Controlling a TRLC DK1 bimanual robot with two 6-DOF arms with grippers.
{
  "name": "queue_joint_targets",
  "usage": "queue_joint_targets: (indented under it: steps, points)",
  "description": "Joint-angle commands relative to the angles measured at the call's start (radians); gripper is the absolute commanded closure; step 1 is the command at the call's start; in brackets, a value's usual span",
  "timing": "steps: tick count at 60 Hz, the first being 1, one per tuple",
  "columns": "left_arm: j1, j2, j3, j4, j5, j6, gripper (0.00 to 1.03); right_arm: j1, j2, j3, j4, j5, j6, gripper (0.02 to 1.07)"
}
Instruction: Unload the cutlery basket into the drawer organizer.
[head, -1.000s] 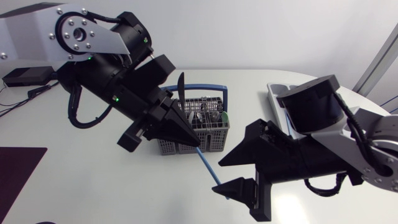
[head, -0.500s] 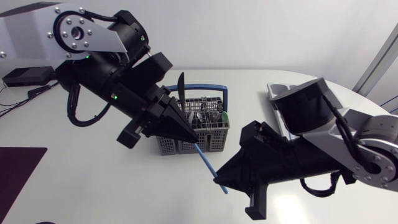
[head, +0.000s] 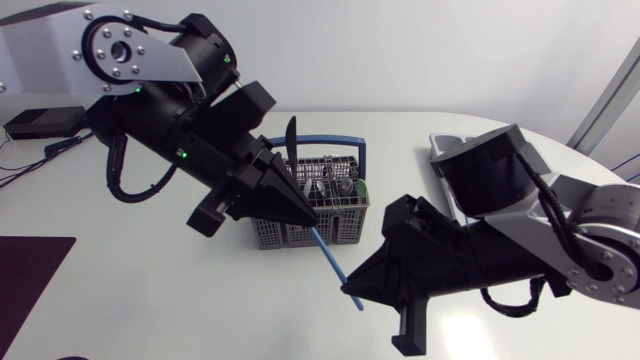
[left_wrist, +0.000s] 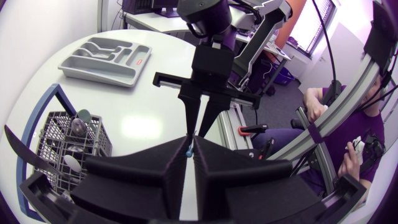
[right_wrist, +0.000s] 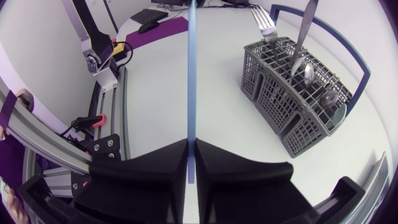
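Left hand (head: 312, 221) is pinched shut on the upper end of a thin blue stick (head: 335, 265). In the left wrist view only a blue tip peeps out between the closed fingers. It sits just off the near right corner of the cutlery basket (head: 342, 214).

Right hand (head: 352, 291) comes in from the right side. It is clamped on the lower end of the same stick, fingers nearly together with the stick in the slit between them. In the right wrist view the stick runs straight ahead out of that hand.

- Stick: slants from the left hand down to the right hand, spanning the gap between them, outside the basket.
- Basket: grey mesh with a blue bail handle, standing upright on the white surface (head: 150, 270). A fork (right_wrist: 264, 22), a dark blade-shaped utensil (head: 290, 135) and spoons (right_wrist: 305, 71) stand in it.
- Drawer organizer (left_wrist: 106, 59): grey tray lying flat on the surface, apart from the basket. It is largely hidden behind the right arm in the head view.
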Motion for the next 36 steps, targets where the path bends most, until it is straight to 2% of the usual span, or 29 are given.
queue_joint_targets:
  steps: [1, 5, 9, 14, 22, 28, 36]
  points:
    - [0.029, -0.04, 0.044, 0.024, 0.016, -0.042, 0.52, 0.006, 0.003, 0.004, -0.035, 0.007, 0.017, 1.01]
    - [0.055, -0.047, 0.07, 0.043, 0.015, -0.075, 0.31, 0.001, 0.0, -0.001, -0.051, 0.013, 0.011, 1.01]
    - [0.084, -0.053, 0.106, 0.07, 0.013, -0.12, 0.23, -0.013, -0.008, -0.008, -0.073, 0.025, 0.005, 1.01]
    - [0.133, -0.061, 0.153, 0.095, 0.008, -0.169, 0.2, -0.045, -0.034, -0.024, -0.101, 0.04, -0.009, 1.01]
    - [0.193, -0.103, 0.161, 0.188, -0.082, -0.235, 0.2, -0.165, -0.08, -0.042, -0.151, 0.045, -0.046, 1.01]
    - [0.239, -0.116, 0.15, 0.198, -0.117, -0.233, 0.19, -0.28, -0.106, -0.039, -0.179, 0.042, -0.067, 1.01]
    - [0.246, -0.164, 0.078, 0.228, -0.246, -0.209, 0.19, -0.415, -0.114, -0.024, -0.188, 0.044, -0.082, 1.01]
